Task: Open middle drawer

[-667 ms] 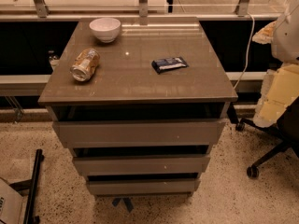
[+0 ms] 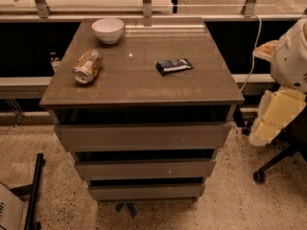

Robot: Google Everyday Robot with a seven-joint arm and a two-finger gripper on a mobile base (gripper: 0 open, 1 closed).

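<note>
One gripper [image 2: 279, 113] hangs well apart, right of the cabinet.

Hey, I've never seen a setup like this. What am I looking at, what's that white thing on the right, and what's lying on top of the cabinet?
This is a single camera looking down on a grey-brown cabinet with three drawer fronts. The white rounded shape at the right edge is part of a robot arm. The cream piece hanging below it appears to be its gripper, the tool it grabs with. It sits off to the right of the cabinet, touching nothing on it. On top are a white bowl, a can lying on its side and a dark blue snack packet. The middle drawer is the second front down. Nothing seems to be held.
</note>
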